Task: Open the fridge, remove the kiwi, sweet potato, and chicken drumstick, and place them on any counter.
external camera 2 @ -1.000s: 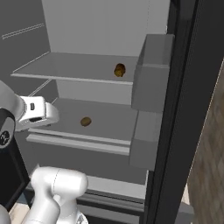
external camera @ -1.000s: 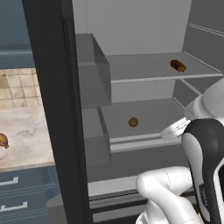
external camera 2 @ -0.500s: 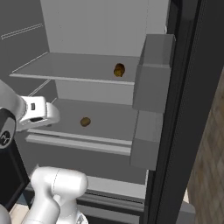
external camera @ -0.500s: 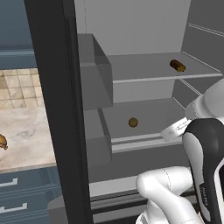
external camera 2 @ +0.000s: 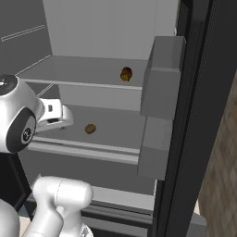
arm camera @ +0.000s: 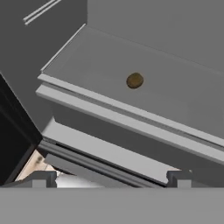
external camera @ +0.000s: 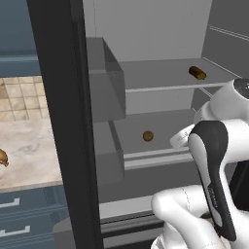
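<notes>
Change: hardly any since the earlier frame; hand a touch nearer the lower shelf, foods unmoved.
Fridge (external camera: 58,121): door swung wide, grey shelves exposed for reaching in.
Jaws (arm camera: 111,177): spread fully apart, empty, poised outside the lower shelf lip, likely lining up a reach.
Kiwi (arm camera: 134,80): small round ball alone on the lower shelf, ahead of the jaws and beyond the lip, well apart from them; probably the next pick.
Sweet potato (external camera: 197,73): dark oblong on the shelf above, higher than the jaws and farther back.
Drumstick (external camera: 3,157): already lying on the counter (external camera: 29,146), off beyond the open door.
Remaining: kiwi and sweet potato not yet out.
</notes>
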